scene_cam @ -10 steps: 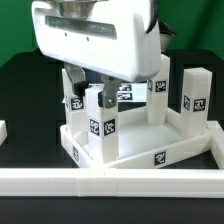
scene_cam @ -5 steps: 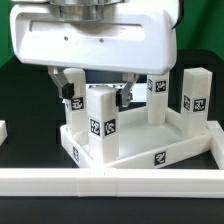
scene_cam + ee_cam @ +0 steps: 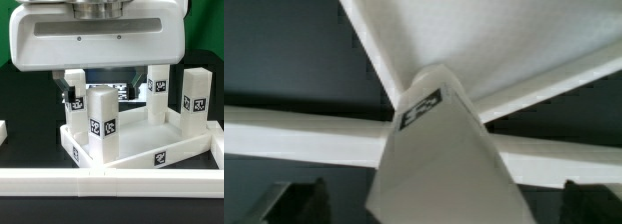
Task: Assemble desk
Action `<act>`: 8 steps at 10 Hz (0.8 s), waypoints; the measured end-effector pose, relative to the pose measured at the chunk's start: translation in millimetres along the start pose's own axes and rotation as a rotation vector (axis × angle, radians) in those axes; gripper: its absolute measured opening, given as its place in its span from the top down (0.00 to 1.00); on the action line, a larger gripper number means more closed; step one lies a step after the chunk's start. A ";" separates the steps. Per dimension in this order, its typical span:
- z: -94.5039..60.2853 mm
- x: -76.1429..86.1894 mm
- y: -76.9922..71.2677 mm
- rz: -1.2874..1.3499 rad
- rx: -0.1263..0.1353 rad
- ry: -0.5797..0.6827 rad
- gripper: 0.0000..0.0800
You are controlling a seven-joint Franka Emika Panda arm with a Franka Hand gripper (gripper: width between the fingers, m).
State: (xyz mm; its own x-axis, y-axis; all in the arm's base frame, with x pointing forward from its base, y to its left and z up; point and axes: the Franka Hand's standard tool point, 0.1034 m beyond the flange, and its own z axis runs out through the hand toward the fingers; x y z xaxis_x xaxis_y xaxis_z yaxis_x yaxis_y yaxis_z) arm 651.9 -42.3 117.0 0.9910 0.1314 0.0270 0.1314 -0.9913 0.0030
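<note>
Exterior view: gripper point(image 3: 97, 88) w/ fingers apart, above front leg point(image 3: 101, 122); four legs upright in tabletop point(image 3: 150, 158).

Black table point(image 3: 25, 150) under desk point(image 3: 150, 158), border rail point(image 3: 110, 183)

Robotics lab bench, black matte table point(image 3: 25, 105), white border rail point(image 3: 110, 183) along the near edge, white plastic desk parts carrying black-and-white marker tags point(image 3: 108, 127), bulky white robot arm housing point(image 3: 95, 38) overhead
</note>
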 end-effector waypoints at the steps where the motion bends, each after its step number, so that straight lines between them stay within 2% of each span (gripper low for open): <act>1: 1.1 -0.6 -0.4 -0.078 -0.002 0.001 0.19; 3: 1.2 -1.5 2.3 -0.172 -0.003 0.000 0.19; 4: 1.6 -2.0 3.8 -0.236 -0.007 -0.003 0.35; 5: 2.0 -2.1 3.8 -0.222 -0.007 -0.004 0.35; 6: 2.2 -2.2 4.0 -0.222 -0.007 -0.004 0.52; 7: 2.7 -2.5 4.2 -0.216 -0.007 -0.005 0.64; 8: 2.8 -2.6 4.3 -0.199 -0.007 -0.005 0.64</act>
State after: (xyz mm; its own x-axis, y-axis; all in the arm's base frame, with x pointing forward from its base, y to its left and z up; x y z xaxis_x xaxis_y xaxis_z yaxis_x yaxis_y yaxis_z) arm 650.0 -46.9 114.1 0.9457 0.3245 0.0201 0.3243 -0.9458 0.0150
